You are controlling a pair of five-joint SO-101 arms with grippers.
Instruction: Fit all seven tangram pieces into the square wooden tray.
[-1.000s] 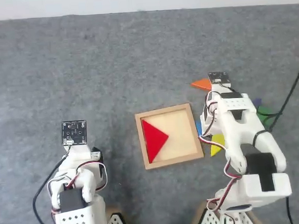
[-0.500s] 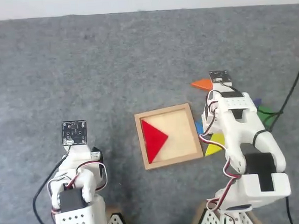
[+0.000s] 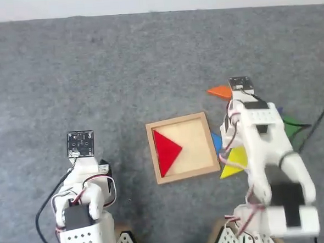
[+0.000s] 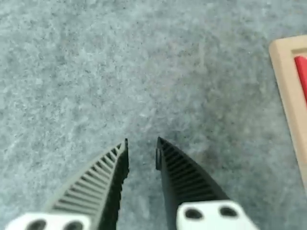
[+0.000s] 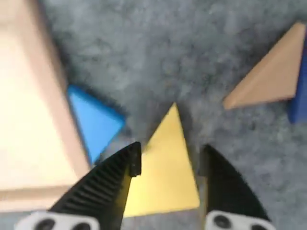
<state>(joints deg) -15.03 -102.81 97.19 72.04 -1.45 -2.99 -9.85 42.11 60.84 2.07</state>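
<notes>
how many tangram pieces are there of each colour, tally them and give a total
red piece: 1 (in the tray)
orange piece: 1
light blue piece: 1
yellow piece: 1
green piece: 1
dark blue piece: 1 (only its edge shows)
tan piece: 1
total: 7

Grey felt mat (image 3: 120,63) covers the table, with a pale wall (image 3: 143,1) strip beyond its far edge
</notes>
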